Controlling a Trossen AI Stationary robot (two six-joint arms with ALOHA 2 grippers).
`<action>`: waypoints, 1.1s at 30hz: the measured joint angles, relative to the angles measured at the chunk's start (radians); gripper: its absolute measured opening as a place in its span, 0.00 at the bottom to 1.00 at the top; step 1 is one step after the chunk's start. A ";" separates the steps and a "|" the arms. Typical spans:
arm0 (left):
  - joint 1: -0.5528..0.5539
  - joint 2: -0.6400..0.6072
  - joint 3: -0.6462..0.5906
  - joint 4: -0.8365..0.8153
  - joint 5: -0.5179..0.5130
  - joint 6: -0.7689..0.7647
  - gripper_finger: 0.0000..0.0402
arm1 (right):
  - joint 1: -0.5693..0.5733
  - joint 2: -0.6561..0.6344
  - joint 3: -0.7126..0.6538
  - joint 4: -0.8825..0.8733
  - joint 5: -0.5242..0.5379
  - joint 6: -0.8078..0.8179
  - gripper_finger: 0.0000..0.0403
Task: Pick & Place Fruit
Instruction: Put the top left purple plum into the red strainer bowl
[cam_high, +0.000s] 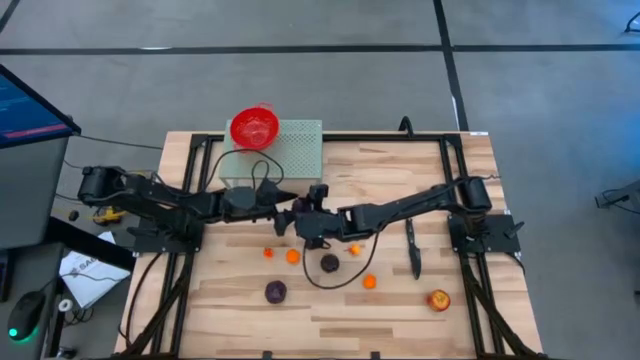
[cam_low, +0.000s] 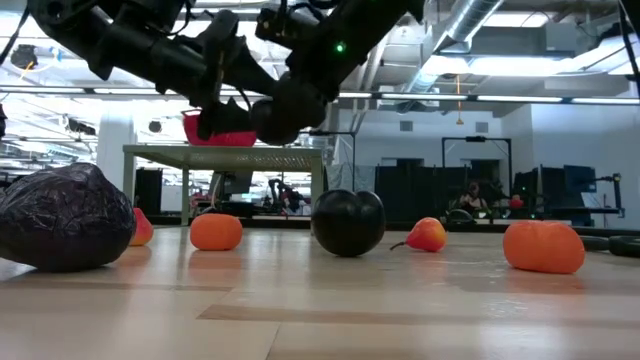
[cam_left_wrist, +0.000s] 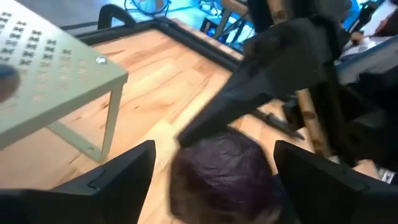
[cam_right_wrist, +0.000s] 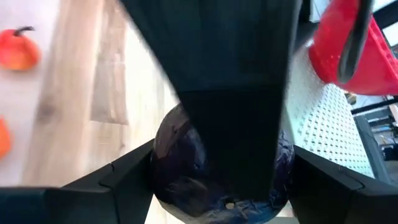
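Right claw (cam_high: 308, 218) raised over tabletop (cam_high: 230, 320), just off centre toward 11 o'clock, clamped on dark purple plum (cam_right_wrist: 171, 162), which fills the gap. Left claw (cam_high: 288, 206) nose to nose with it, set around same plum; grip cannot be told. Second plum (cam_high: 329, 263) lying near centre, third plum (cam_high: 275, 291) at 7 o'clock, apple (cam_high: 438, 299) at 4 o'clock, oranges (cam_high: 293, 256) scattered between.

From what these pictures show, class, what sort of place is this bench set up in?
Probably a robotics lab or workshop: exposed ceiling ducts, a bare grey floor, a computer monitor beside the wooden table, and more black framed rigs behind.
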 joint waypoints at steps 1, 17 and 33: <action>0.000 0.000 0.000 0.004 0.008 0.001 0.80 | 0.003 -0.003 0.000 0.004 0.000 0.000 0.74; 0.000 0.000 0.000 0.031 0.071 -0.003 0.70 | 0.012 -0.029 -0.001 0.104 0.007 -0.034 0.74; 0.000 0.002 -0.002 0.042 0.075 -0.026 0.66 | 0.012 -0.030 0.000 0.083 0.005 0.041 0.78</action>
